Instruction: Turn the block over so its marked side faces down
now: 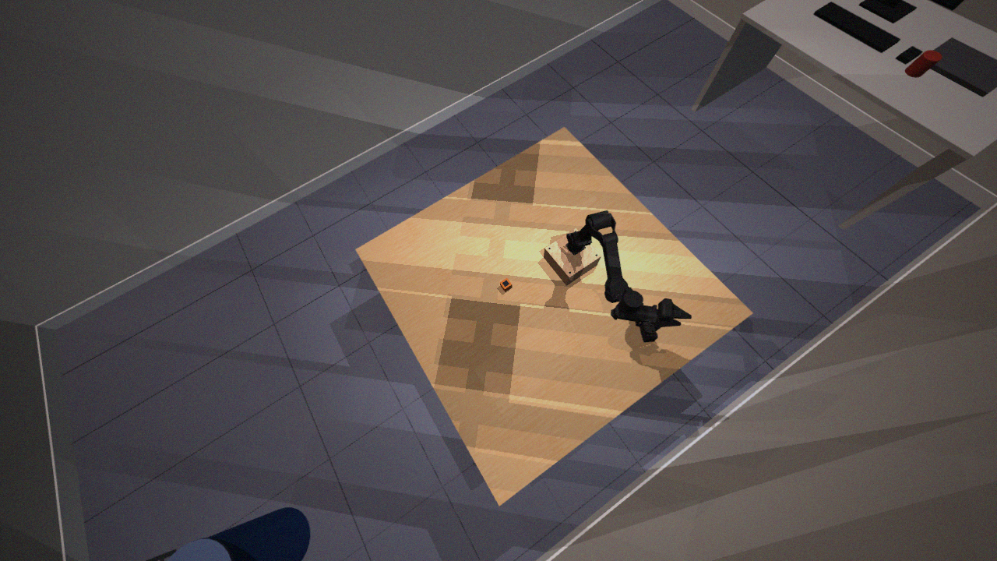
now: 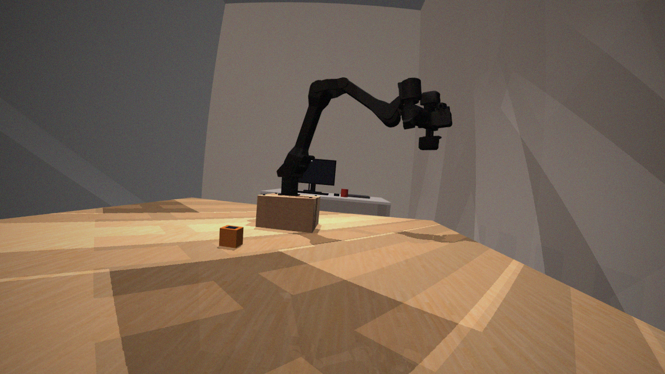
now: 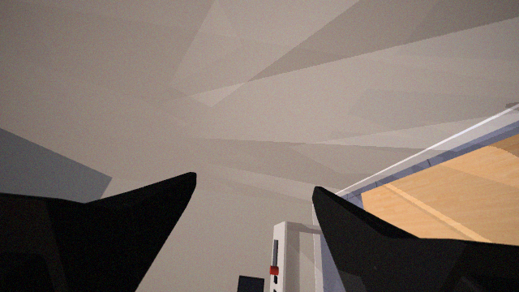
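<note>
The small orange block [image 1: 505, 284] [image 2: 230, 237] rests on the table [image 1: 480, 453] [image 2: 525, 325] in front of the robot's base. Its top face carries a dark square, so the marked side faces up. My gripper [image 1: 685, 319] [image 3: 255, 185] is open with nothing between its fingers. It is raised high above the table, well off to the side of the block, and points away toward the wall. In the exterior view its fingertips are hidden behind the gripper body. The block is not in the wrist view.
The arm stands on a brown box-shaped base [image 1: 558, 266] [image 2: 284, 213], close to the block. A white desk [image 1: 822, 66] [image 3: 280, 235] with a red cup [image 1: 921, 64] [image 2: 344, 192] [image 3: 274, 270] stands beyond the table. Walls surround the room.
</note>
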